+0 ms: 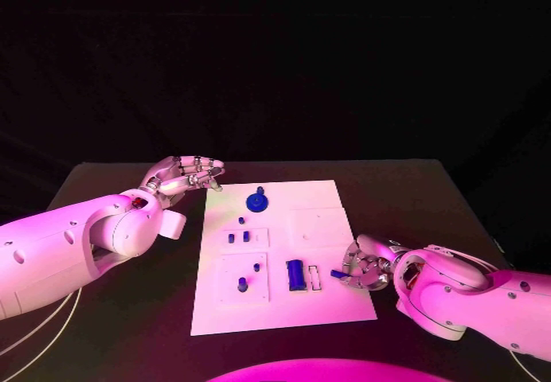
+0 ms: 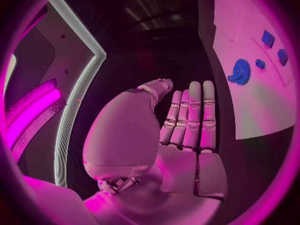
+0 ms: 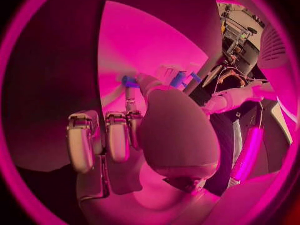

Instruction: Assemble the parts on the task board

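Board [image 1: 316,306] sits centre frame in the head view, white on the black table [image 1: 436,191]. The left wrist view shows the left hand [image 2: 187,130] with fingers straight and side by side, palm bare, holding nothing, off the board's upper left corner. Right hand [image 1: 365,267] at the board's lower right edge pinches a small blue part [image 1: 339,274], other fingers curled. One round blue gear [image 1: 259,200] up top, one blue block [image 1: 295,275] low centre, and five smaller blue pieces lie left of centre.
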Available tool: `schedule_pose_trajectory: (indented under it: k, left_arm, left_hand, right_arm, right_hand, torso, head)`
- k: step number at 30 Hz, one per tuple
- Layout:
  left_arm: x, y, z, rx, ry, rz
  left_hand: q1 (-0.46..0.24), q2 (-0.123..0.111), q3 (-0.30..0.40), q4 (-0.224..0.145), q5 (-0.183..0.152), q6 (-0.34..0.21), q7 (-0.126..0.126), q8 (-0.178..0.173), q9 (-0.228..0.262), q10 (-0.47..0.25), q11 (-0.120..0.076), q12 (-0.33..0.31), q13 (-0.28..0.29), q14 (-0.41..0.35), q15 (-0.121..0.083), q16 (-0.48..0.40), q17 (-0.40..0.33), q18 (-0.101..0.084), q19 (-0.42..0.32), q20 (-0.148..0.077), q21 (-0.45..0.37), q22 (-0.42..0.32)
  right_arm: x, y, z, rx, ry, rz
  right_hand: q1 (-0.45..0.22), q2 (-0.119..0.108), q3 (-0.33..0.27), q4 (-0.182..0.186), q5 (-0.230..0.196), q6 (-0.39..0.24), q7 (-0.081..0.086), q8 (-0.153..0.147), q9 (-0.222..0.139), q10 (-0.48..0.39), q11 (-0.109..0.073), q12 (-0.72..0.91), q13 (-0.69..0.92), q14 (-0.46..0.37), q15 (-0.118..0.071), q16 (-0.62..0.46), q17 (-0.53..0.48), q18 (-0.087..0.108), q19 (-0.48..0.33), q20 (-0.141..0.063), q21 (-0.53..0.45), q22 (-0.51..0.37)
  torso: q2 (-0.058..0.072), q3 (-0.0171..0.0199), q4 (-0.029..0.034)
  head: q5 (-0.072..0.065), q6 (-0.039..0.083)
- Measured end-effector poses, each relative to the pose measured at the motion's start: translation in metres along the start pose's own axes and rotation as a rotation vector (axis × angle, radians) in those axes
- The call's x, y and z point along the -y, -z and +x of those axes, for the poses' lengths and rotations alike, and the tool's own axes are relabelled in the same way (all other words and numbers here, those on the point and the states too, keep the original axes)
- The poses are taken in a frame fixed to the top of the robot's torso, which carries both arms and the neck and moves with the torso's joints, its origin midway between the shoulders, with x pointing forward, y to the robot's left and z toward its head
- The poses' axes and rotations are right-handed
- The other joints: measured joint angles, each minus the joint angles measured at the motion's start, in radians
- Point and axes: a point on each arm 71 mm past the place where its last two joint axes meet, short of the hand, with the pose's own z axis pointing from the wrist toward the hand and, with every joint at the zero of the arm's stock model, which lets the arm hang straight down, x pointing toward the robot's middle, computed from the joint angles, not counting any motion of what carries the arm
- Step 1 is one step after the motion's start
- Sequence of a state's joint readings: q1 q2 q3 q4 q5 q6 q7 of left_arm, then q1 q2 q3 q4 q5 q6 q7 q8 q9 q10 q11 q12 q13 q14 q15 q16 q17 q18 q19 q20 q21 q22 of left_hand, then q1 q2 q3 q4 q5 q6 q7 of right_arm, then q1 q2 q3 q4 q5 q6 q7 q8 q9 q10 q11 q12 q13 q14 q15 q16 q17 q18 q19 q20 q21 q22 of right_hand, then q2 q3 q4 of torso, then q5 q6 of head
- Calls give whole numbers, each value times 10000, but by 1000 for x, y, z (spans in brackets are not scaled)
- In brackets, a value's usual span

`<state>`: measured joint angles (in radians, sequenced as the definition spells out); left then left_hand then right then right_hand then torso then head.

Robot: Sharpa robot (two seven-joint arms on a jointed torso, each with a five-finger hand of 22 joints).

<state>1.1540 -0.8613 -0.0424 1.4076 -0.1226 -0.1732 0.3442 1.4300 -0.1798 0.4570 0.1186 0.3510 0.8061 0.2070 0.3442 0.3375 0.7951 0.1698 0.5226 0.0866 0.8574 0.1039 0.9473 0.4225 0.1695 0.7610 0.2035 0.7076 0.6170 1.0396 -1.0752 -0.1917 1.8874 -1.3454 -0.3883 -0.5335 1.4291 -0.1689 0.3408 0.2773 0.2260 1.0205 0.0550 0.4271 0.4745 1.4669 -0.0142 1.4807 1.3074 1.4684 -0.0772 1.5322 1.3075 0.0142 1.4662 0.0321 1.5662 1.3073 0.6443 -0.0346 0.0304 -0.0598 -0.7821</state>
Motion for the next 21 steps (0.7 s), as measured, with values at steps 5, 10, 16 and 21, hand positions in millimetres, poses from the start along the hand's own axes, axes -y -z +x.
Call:
schedule_pose_trajectory:
  k: [5,10,16,21]
  left_arm:
    - [0,0,0,-3,0,-8]
    - [0,0,0,-8,2,-14]
    - [0,0,1,-18,6,-18]
    - [0,0,1,-24,8,-21]
  left_hand:
    - [0,0,0,0,0,0,0,0,0,0,0,0,0,0,0,0,-1,0,0,0,0,-1]
    - [0,0,0,0,0,0,0,-1,0,1,0,0,0,0,0,0,-1,0,0,0,0,-1]
    - [0,0,0,0,0,0,0,-1,0,1,-1,0,0,0,0,0,-2,0,0,0,0,-2]
    - [0,0,-1,-1,0,0,0,-1,0,1,-1,0,0,1,0,0,-2,1,0,0,0,-2]
  right_arm:
    - [-7,3,0,-302,-876,94]
    - [-13,2,3,-609,-1643,234]
    - [-19,0,7,-949,-2372,405]
    - [-23,-3,11,-1129,-2750,493]
  right_hand:
    - [-413,-140,520,-198,-2,0,0,8,130,0,0,0,0,0,0,0,-1,0,0,0,0,0]
    - [-707,-110,805,-283,-16,-1,1,8,134,0,0,0,0,0,0,0,-1,1,0,1,0,0]
    - [-1112,-47,1030,-292,-41,-14,14,7,135,-1,0,0,0,0,0,0,-1,1,0,1,0,8]
    - [-1328,-45,1071,-277,-41,-26,25,3,141,0,0,0,0,-1,0,0,-2,1,0,1,0,7]
  torso:
    - [0,-1,3]
    - [5,-5,12]
    - [7,-6,13]
    - [9,-2,7]
  head:
    - [-20,-25]
    - [-37,-46]
    - [-38,-75]
    - [-23,-93]
